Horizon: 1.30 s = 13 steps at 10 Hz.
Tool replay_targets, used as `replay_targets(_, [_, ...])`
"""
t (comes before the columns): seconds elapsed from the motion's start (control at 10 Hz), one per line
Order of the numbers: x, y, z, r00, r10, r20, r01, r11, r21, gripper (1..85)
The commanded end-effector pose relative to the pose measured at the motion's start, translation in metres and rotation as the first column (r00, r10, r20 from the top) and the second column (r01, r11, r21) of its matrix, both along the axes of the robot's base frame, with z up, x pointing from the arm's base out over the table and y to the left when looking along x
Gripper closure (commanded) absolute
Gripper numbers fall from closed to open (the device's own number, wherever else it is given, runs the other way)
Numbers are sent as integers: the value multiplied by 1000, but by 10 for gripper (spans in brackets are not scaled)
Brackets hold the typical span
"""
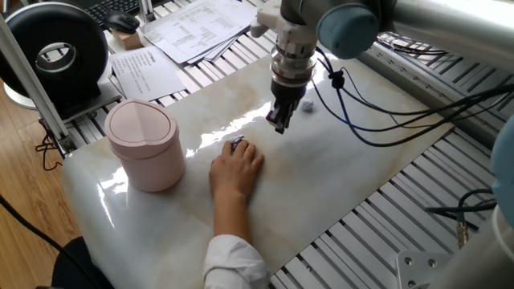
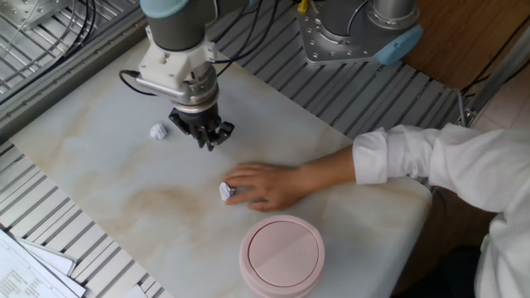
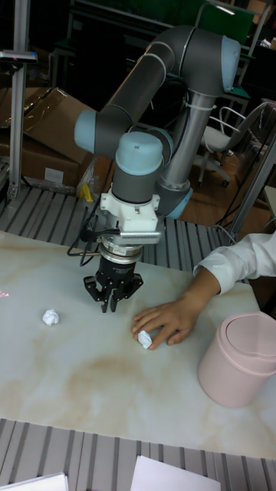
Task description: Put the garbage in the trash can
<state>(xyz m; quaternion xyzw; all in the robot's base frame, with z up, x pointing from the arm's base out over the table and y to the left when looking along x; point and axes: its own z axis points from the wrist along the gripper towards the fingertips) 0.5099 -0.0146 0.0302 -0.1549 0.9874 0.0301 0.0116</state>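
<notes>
One fixed view
Landmark: the small pale pink cylindrical trash can with a rounded swing lid [image 1: 145, 144] stands at one end of the white marbled table top [image 1: 337, 172], lid closed, so nothing is in it yet.
Person's hand [image 1: 238, 167]: lies flat on the slab, near the can, its fingertips on one tiny crumpled grey-white wad of garbage [image 1: 237, 143], apparently presenting it.
Black two-finger gripper [image 1: 277, 122]: hangs pointing down beyond the hand, farther from the can; whether its fingers are spread or closed, I cannot tell here.
Second crumpled wad [image 1: 306, 105]: farther still from the can, just past the gripper.

The other fixed view
Gripper [image 2: 211, 139]: fingers slightly apart, holding nothing, between the two wads.
Hand-held wad [image 2: 225, 191]: near the can [image 2: 281, 257].
Loose wad [image 2: 159, 131]: well apart from the can.

Tall fixed view
Gripper [image 3: 110, 301]: above the slab, empty, fingers a little apart, seemingly bound for the hand's wad [image 3: 144, 338].
Loose wad [image 3: 50, 317]: farthest from the can [image 3: 236, 359].
</notes>
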Motion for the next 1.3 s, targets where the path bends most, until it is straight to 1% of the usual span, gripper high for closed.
replay_targets(0.0, [-5, 17, 8, 1000, 13, 11, -14, 999, 50, 627])
replay_targets(0.1, [4, 35, 13, 1000, 6, 23, -7, 999, 51, 627])
replay_targets(0.2, [16, 54, 16, 999, 14, 53, -16, 999, 48, 627])
replay_targets(0.3, [26, 66, 17, 996, 29, 84, -33, 998, 50, 620])
replay_targets(0.4, [34, 72, 16, 993, 41, 107, -47, 997, 54, 613])
replay_targets(0.5, [37, 70, 9, 994, 41, 101, -47, 997, 59, 613])
replay_targets(0.6, [29, 62, 6, 997, 37, 69, -40, 998, 41, 613])
replay_targets(0.7, [21, 62, 5, 999, 34, 39, -35, 999, 41, 607])
replay_targets(0.8, [20, 67, 6, 999, 20, 34, -22, 998, 62, 593])
replay_targets(0.9, [22, 90, 10, 999, -17, 33, 12, 988, 154, 493])
replay_targets(1.0, [19, 102, 12, 998, -64, 26, 58, 981, 186, 480])
replay_targets(1.2, [3, 131, 16, 991, -132, 31, 126, 980, 153, 480])
